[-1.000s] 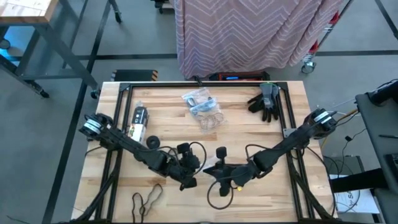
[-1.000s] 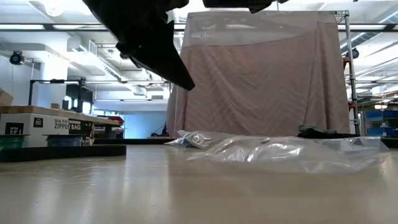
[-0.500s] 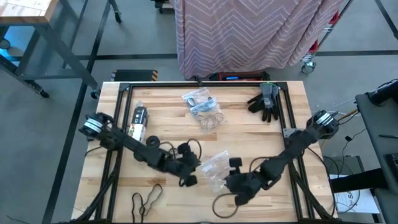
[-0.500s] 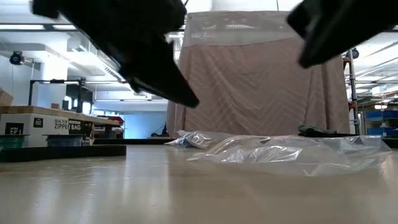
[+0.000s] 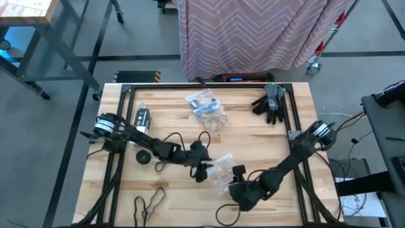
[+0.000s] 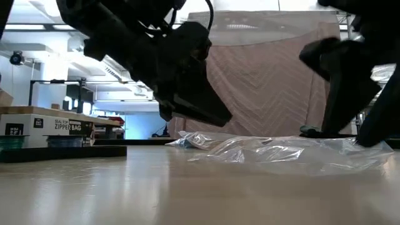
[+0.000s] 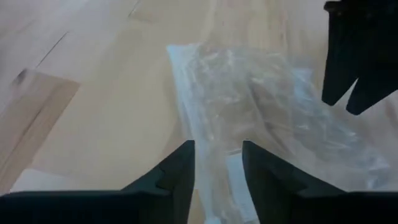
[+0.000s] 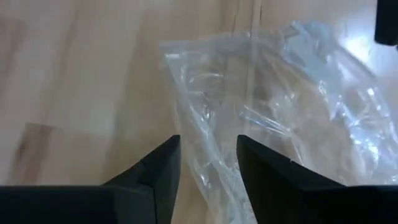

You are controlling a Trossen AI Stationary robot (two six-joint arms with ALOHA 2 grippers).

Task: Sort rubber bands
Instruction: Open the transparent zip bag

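Note:
A crinkly clear plastic bag [image 5: 221, 170] [image 6: 281, 150] lies flat on the wooden table, near its middle. My left gripper [image 5: 202, 172] [image 7: 217, 168] is open and slants down over the bag's left end, clear of it in the low view. My right gripper [image 5: 233, 178] [image 8: 208, 162] is open and tipped down over the bag's near right end. A black rubber band [image 5: 149, 201] lies at the near left. Tan rubber bands [image 5: 215, 120] lie at the far middle beside a second clear bag [image 5: 201, 101]. My right gripper's fingers [image 6: 334, 119] reach down to about the height of the bag's top from the near right. I cannot tell whether they touch it. My left gripper touches nothing.
Dark grey gloves [image 5: 269, 102] lie at the far right. A black-and-white object [image 5: 140, 121] and a small round black piece [image 5: 144, 156] sit at the left. Black frame rails [image 5: 292, 114] border the table. A box of zipper bags [image 6: 44, 127] stands beyond the table.
Both grippers have sunk toward the table and tipped further down. The left has gone toward the right edge. The right has drawn back toward the near right corner. The bag lying between them now shows from above.

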